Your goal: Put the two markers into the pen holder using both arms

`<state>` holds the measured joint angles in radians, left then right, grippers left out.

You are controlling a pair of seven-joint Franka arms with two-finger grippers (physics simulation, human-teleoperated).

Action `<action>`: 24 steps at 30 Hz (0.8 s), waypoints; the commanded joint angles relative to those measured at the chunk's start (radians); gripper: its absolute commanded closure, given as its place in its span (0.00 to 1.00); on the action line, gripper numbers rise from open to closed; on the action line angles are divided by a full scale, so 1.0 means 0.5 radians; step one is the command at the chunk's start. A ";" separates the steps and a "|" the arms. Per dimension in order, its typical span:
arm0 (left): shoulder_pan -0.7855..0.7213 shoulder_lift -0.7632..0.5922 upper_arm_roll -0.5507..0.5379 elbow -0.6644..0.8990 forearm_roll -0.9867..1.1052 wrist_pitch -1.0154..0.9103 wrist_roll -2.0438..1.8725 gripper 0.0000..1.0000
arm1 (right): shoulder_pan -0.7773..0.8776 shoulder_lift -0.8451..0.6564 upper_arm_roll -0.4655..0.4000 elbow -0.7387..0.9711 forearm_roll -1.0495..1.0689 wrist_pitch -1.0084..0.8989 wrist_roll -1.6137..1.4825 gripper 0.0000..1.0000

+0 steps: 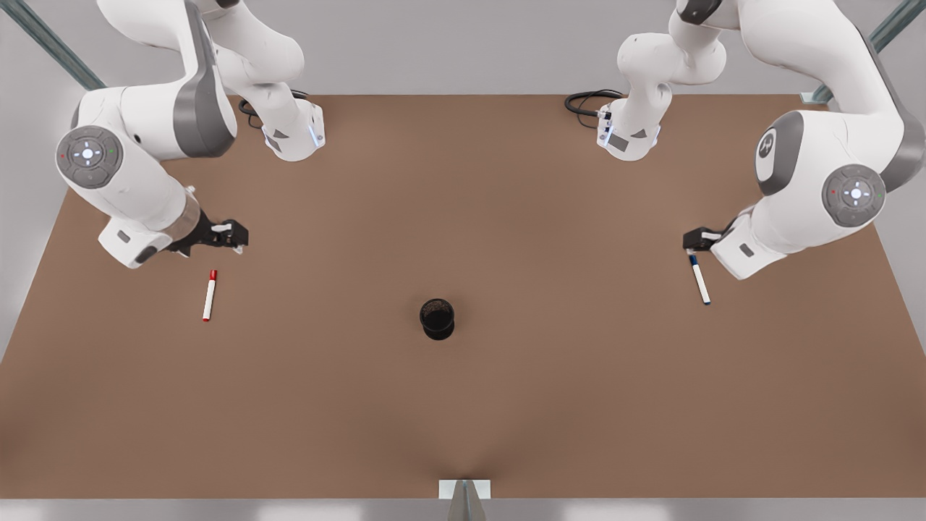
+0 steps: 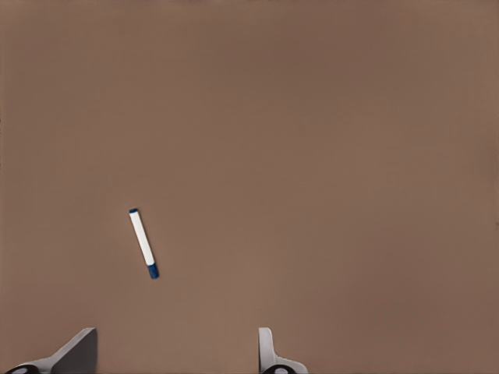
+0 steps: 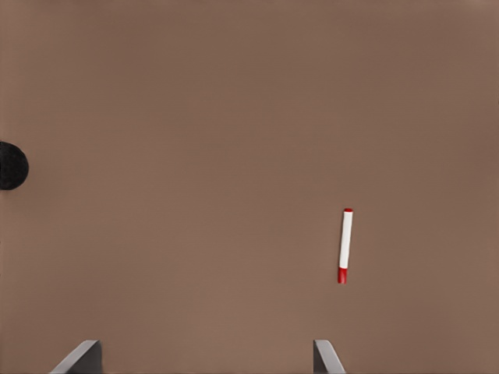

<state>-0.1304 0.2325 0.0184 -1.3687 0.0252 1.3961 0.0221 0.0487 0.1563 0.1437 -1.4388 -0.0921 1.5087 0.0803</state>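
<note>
The red-capped marker (image 1: 209, 295) lies flat on the brown table (image 1: 463, 405) at the front view's left. My right gripper (image 1: 235, 236) hovers open just behind it; in the right wrist view the red marker (image 3: 345, 245) is apart from the right gripper (image 3: 204, 354). The blue-capped marker (image 1: 699, 278) lies at the front view's right. My left gripper (image 1: 693, 241) hangs open over its far end; the left wrist view shows the blue marker (image 2: 143, 243) off to one side of the left gripper (image 2: 175, 348). The black pen holder (image 1: 437, 318) stands upright mid-table, between the two markers.
The two arm bases (image 1: 293, 134) (image 1: 629, 137) with black cables stand at the table's far edge. A small grey mount (image 1: 464, 492) sits at the near edge. An edge of the pen holder (image 3: 11, 165) shows in the right wrist view.
</note>
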 commanded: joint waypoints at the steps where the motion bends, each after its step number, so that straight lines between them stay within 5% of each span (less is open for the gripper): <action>1: 0.006 -0.002 0.000 0.001 -0.001 0.184 0.036 0.00 | -0.005 0.000 0.004 0.003 0.000 0.213 0.125 0.00; 3: 0.064 0.044 0.021 -0.027 -0.007 0.282 0.029 0.00 | -0.002 -0.003 0.004 -0.003 0.000 0.192 0.241 0.00; 12: 0.549 -0.023 0.025 -1.570 -0.029 2.138 -0.041 0.01 | -0.180 0.282 -0.008 -0.049 0.095 0.425 0.073 0.00; 16: 0.641 0.106 0.025 -1.619 -0.026 2.215 -0.032 0.00 | -0.321 0.433 -0.005 -0.469 0.080 1.047 -0.016 0.00; 24: 0.727 0.311 0.018 -1.637 -0.026 2.469 0.407 0.00 | -0.671 0.733 -0.002 -0.546 0.068 1.327 -0.394 0.00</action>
<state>0.2351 0.3828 0.0285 -2.1874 0.0104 2.5036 0.0767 -0.2641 0.5033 0.1423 -1.7136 -0.0567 2.0378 0.0648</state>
